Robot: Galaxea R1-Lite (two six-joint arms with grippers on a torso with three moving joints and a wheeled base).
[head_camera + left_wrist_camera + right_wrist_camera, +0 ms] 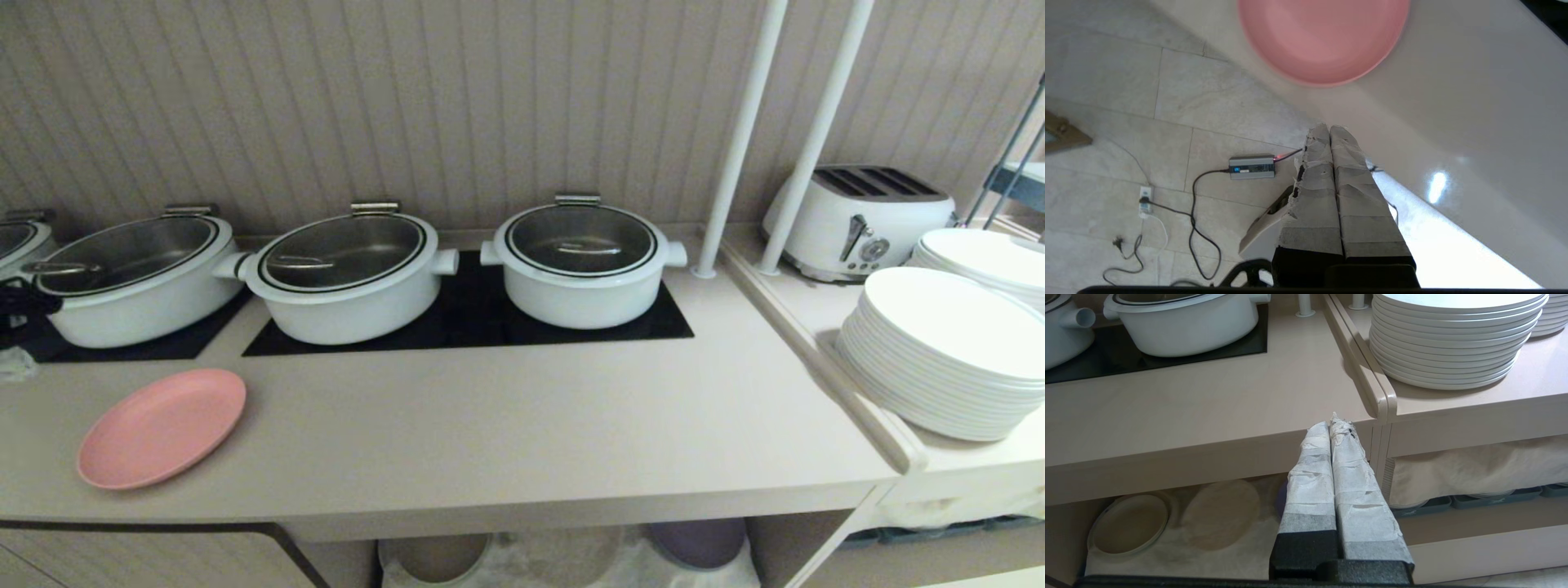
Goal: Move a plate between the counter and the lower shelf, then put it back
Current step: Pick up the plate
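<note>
1. The pink plate [162,428] lies flat on the bench [506,425], near the front edge at the robot's left end, in front of the black hob panels [473,322].
2. The left end effector [1329,130] has its 2 taped fingers pressed together, closed on nothing. In the left wrist view its tips sit by the bench's front edge, short of the plate [1323,38] and not touching it, with the tiled floor [1126,122] below.
3. The right end effector [1333,421] is also closed and empty, its fingers together in front of the bench edge [1208,457] near where the bench meets the narrower side top [1453,400], well apart from the pink plate.
4. On the hobs I count 3 whole white pots [581,263] with glass lids, plus a sliver of a 4th at the far left.
5. The side top carries 1 white toaster [859,220] and 2 stacks of white plates [947,351].
6. In the lower shelf [1180,555] under the bench, on a white cloth, 1 beige plate [1128,524] with a greenish rim lies beside a round beige mat or plate [1220,512]; the head view shows 1 purple plate [698,541] further right.
7. On the floor lie 1 grey power box [1251,167] and its cables.
</note>
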